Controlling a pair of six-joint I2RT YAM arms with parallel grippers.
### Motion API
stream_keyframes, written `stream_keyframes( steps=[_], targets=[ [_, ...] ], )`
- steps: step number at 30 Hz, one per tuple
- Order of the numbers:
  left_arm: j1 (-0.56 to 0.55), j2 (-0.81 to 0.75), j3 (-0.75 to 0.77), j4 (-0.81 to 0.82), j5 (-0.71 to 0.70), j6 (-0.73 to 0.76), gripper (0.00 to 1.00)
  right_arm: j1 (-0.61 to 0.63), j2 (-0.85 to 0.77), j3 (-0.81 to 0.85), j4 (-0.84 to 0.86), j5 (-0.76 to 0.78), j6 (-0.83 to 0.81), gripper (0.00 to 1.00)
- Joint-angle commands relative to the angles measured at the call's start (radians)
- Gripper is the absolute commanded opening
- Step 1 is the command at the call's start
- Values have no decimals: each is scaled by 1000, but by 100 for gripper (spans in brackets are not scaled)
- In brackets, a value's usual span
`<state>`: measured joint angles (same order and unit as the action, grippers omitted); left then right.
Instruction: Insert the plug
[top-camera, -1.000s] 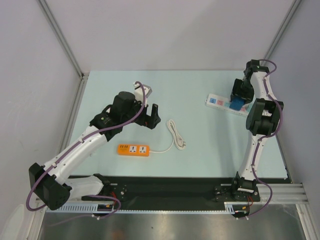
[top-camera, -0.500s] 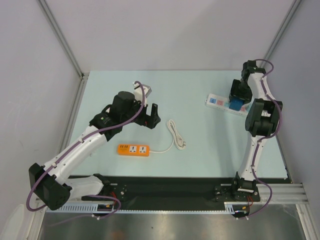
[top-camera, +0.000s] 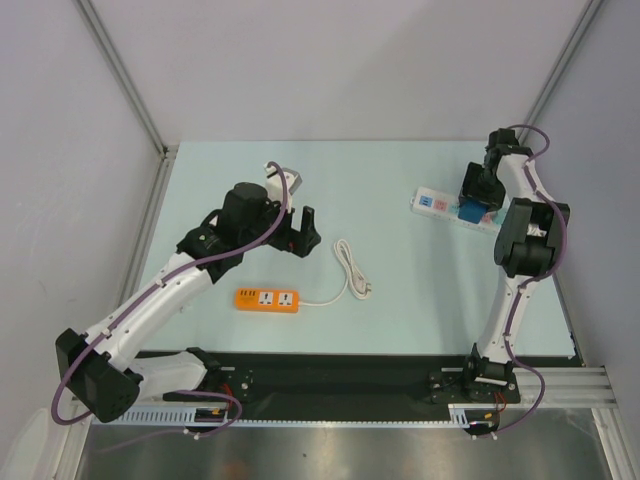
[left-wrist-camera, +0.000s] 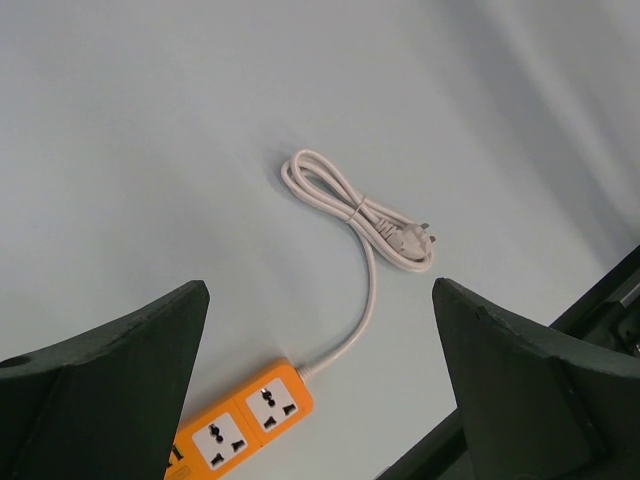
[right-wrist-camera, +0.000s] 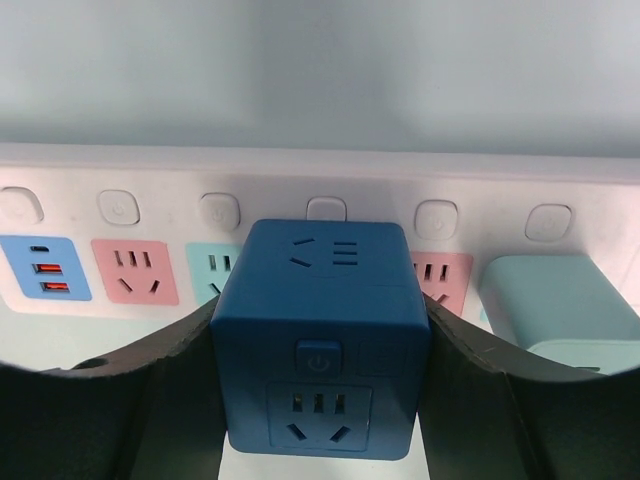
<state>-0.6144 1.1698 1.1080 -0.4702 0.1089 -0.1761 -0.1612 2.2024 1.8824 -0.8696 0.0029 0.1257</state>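
Top view: right tool (top-camera: 474, 196) clamped on the blue plug (top-camera: 468, 211), over the white power strip (top-camera: 430, 203) at the tabletop's (top-camera: 400, 320) far right; left tool (top-camera: 300, 232) hangs wide open, empty.
Left wrist: only the orange strip (left-wrist-camera: 245, 415) and coiled cable (left-wrist-camera: 360, 212) below those fingers (left-wrist-camera: 100, 390).
Right wrist: plug square between both fingers, over the strip's middle, mint adapter (right-wrist-camera: 555, 300) beside it.
Doing it well: push straight down, no tilt; whether it's seated yet, can't tell.
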Motion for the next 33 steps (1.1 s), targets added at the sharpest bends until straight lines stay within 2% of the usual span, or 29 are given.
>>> stream_keyframes(
  steps=[1,3,4,6,7,9,11,12,13,18,21,22,27,30,32,33],
  targets=[
    [8,-25,-5,41,0,-11,99,-8,103,-72,-34,-37,-3,0],
    [8,-32,-5,41,-2,-10,100,-3,102,-62,-35,-30,2,5],
    [10,-35,-8,41,-6,-8,100,5,97,-42,-42,-24,3,18],
    [10,-42,-11,44,-15,-8,100,15,86,-16,-49,-20,8,29],
    [10,-45,-11,45,-18,-10,100,26,71,13,-55,-15,12,38],
    [10,-50,-13,48,-28,-17,100,35,56,41,-66,-12,25,43],
    [16,-56,-19,56,-47,-29,100,52,31,87,-77,-11,41,55],
    [18,-64,-23,67,-52,-45,100,57,23,112,-83,-9,43,70],
    [27,-70,-27,71,-52,-51,100,63,22,139,-110,-6,49,75],
    [47,-82,-31,91,-61,-74,100,84,0,291,-206,54,72,88],
    [48,-81,-36,85,-107,-75,100,89,-70,281,-216,69,72,100],
    [48,-79,-31,81,-182,-82,100,89,-87,274,-221,72,71,100],
    [91,-61,16,16,-284,-227,100,123,-216,253,-239,74,61,100],
    [165,-74,15,-45,-345,-360,100,185,-300,158,-186,69,75,100],
    [267,-91,-8,-74,-357,-475,99,288,-407,5,-123,59,74,100],
    [353,-108,-42,-85,-356,-517,98,323,-443,-59,-49,52,90,100]
  ],
)
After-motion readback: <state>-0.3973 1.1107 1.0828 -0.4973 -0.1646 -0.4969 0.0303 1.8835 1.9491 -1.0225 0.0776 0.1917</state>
